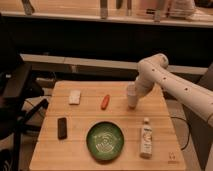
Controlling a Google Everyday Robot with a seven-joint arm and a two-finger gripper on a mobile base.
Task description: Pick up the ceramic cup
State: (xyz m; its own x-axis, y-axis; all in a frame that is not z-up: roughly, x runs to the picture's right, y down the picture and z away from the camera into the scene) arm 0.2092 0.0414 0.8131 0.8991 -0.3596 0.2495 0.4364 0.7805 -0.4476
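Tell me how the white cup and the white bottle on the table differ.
The cup is short and wide, up at the table's far right, with the gripper right at it; the bottle is taller and slimmer, near the front right, with nothing near it. The bottle carries a label; the cup looks plain. Both are white.

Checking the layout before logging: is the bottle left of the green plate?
No. The bottle stands right of the green plate, near the table's front right; the gripper is farther back, at the cup.
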